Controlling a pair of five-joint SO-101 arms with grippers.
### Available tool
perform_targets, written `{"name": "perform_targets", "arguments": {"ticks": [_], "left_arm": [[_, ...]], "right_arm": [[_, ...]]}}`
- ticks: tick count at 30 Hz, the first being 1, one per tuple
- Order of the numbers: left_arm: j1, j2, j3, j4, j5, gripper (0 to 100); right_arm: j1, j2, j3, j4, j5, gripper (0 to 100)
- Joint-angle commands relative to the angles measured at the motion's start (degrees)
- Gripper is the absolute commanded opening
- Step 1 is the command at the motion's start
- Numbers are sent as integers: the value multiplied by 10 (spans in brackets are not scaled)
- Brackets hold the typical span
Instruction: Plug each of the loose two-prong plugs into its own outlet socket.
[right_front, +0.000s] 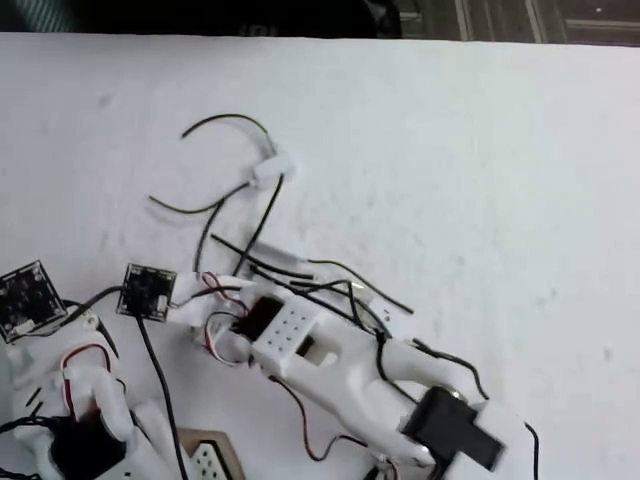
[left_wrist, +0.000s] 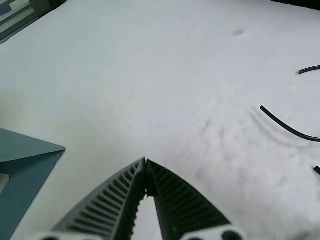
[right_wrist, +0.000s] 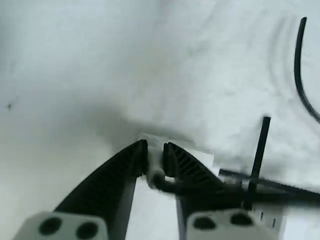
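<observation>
My right gripper (right_wrist: 155, 160) is shut on a small white two-prong plug (right_wrist: 154, 167) with a black wire trailing from it. In the high view this gripper (right_front: 205, 297) lies mid-table, just right of its black square wrist camera board (right_front: 147, 291). The left arm's black wrist camera board (right_front: 25, 298) sits at the far left edge. Another loose white plug (right_front: 272, 168) with black leads rests farther back on the table. My left gripper (left_wrist: 146, 170) is shut with nothing in it, over bare white table; its arm (right_front: 85, 395) is at the front left corner.
Loose black wires (right_front: 290, 270) cross the table middle around the right arm (right_front: 400, 400). A black lead (left_wrist: 287, 127) lies off to one side of the left gripper. A teal angled piece (left_wrist: 22, 165) juts in beside it. The table's back and right are open white surface (right_front: 480, 180).
</observation>
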Motion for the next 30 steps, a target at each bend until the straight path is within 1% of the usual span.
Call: {"name": "perform_targets", "arguments": {"ticks": [1, 3, 4, 11, 13, 16, 17, 19, 22, 23, 24, 26, 28, 30], "left_arm": [[-2, -3, -3, -12, 4, 24], [-2, -3, -3, -12, 4, 24], [-2, -3, -3, -12, 4, 24], [-1, -3, -3, -12, 5, 24], [0, -3, -3, -12, 4, 24], [29, -3, 4, -9, 1, 24], [44, -3, 11, -11, -11, 24], [82, -3, 21, -12, -59, 24], [136, -3, 38, -11, -135, 24], [146, -3, 42, -11, -149, 24], [155, -3, 46, -11, -156, 24], [168, -3, 56, -8, -165, 54], [177, -2, 71, -7, -176, 117], [192, -1, 84, 5, -204, 164]], "right_arm": [[11, -86, -9, 59, -58, 181], [20, -124, -9, 89, -85, 253], [23, -143, -9, 101, -85, 269], [33, -264, -9, 166, -91, 265], [36, -308, -9, 196, -113, 265], [55, -381, -9, 256, -165, 264], [65, -406, -9, 278, -184, 257], [87, -453, -8, 318, -213, 209], [128, -513, -8, 358, -241, 78], [144, -529, -7, 370, -251, 28], [158, -544, -4, 382, -265, 8], [191, -572, 19, 405, -307, 44], [218, -597, 55, 411, -346, 37], [234, -620, 93, 404, -372, 17]]}}
